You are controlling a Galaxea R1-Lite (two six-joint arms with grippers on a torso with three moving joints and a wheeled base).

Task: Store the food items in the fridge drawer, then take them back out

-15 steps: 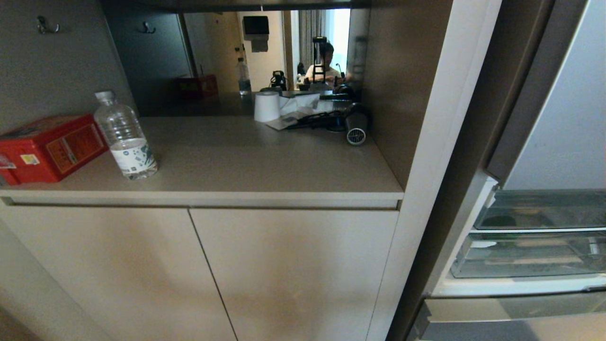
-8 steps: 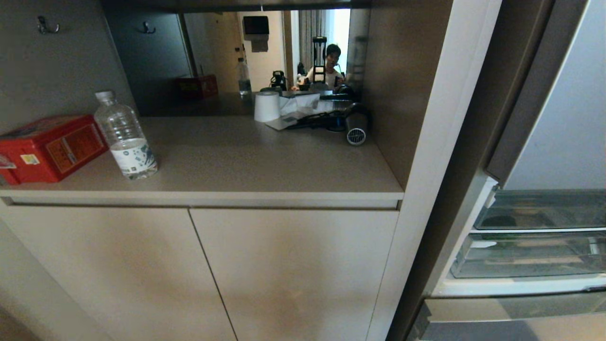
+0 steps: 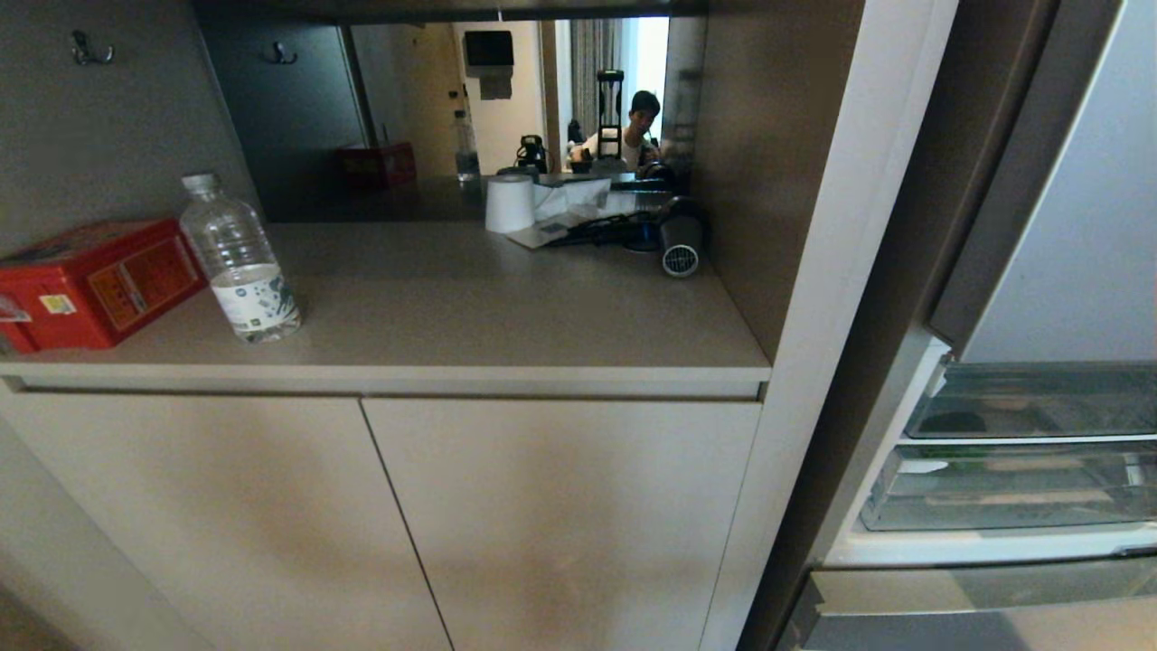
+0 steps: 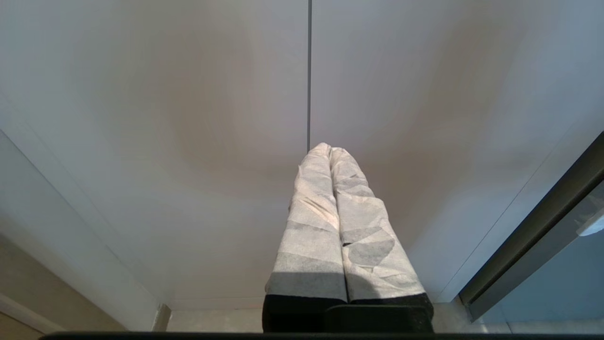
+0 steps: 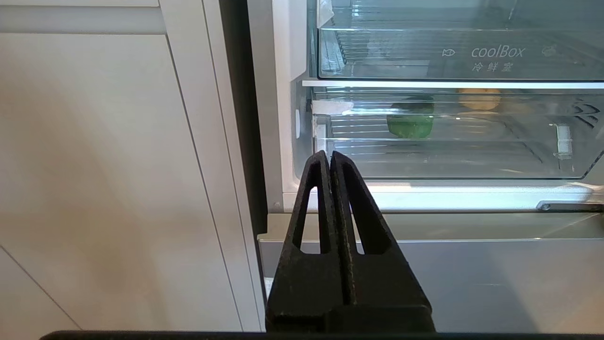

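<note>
- The left gripper (image 4: 330,150), wrapped in white paper-like tape, has its fingers pressed together and holds nothing, before smooth beige cabinet doors (image 4: 188,118).
- The black right gripper (image 5: 329,156) is closed and empty too.
- The glossy green pepper (image 5: 410,123) and the tan round lump (image 5: 480,98) lie inside the clear ribbed drawer bin (image 5: 448,160); which way the pepper points I cannot tell.

The left gripper (image 4: 330,150) has two long tapered fingers wrapped in wrinkled white tape, grey patches showing through, on a black base. The right gripper (image 5: 329,154) is bare matte black, each finger a narrow wedge with a slim triangular cut-out, on a solid black block.
</note>
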